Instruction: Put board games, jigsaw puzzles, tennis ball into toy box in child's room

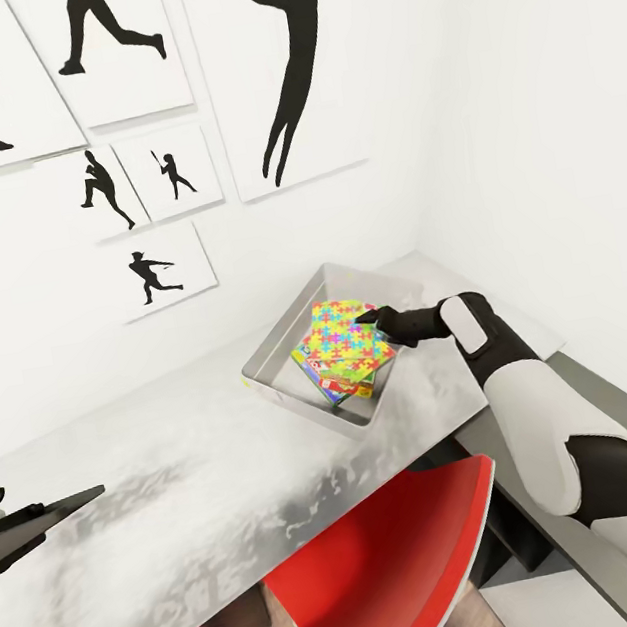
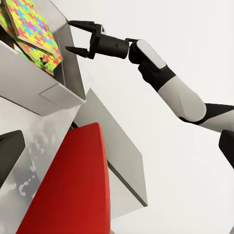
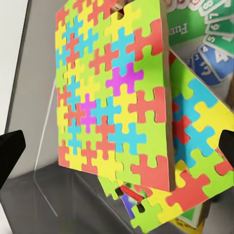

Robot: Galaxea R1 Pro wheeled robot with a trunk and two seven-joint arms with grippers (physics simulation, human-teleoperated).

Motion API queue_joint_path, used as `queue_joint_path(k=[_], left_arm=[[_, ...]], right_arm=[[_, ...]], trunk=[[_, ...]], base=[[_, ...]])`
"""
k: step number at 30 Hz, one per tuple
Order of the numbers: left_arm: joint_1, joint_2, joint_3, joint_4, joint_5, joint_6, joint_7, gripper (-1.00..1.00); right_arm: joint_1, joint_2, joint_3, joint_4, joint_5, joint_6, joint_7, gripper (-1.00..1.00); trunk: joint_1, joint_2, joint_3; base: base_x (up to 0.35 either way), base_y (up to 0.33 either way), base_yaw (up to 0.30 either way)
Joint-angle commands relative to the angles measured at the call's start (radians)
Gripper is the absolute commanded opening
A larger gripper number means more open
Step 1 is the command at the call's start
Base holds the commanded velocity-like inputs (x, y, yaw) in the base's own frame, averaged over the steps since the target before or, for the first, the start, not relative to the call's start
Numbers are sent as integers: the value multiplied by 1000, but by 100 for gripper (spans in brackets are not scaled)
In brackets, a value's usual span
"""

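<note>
right gripper (image 2: 73, 36): jaws spread, empty, at the toy box (image 2: 66, 73) rim | jigsaw puzzles (image 2: 34, 34): inside box, just beside claw | red chair (image 2: 73, 185): well apart from claw

2 jigsaw puzzles (image 3: 114, 92), 1 toy box (image 1: 277, 352), approx 2 board games (image 1: 345, 382), 6 wall pics (image 1: 159, 264).

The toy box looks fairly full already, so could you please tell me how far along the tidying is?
Done: both jigsaw puzzles lie stacked in the toy box over at least one board game; another printed cover shows beneath in the right wrist view. In hand: nothing; the right gripper is open at the box rim, the left gripper is away at the table edge. Left: the tennis ball and remaining games, not confirmed inside.
</note>
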Motion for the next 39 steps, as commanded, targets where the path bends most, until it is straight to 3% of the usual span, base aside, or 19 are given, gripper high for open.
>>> queue_joint_path(k=[1,12,27,39], left_arm=[[0,0,0,0,0,11,-4,100],[0,0,0,0,0,11,-4,100],[0,0,-1,0,0,9,-4,100],[0,0,0,0,-1,9,-4,100]], right_arm=[[-1,0,-7,0,25,5,7,100],[-1,-9,-7,-2,26,5,4,100],[-1,-5,-6,-50,26,26,2,100],[-1,-3,1,-67,29,29,3,100]], trunk=[[1,-2,-2],[1,-2,-1],[1,-2,19],[1,-2,22]], base=[[0,0,0],[0,0,0],[0,0,0],[0,0,0]])
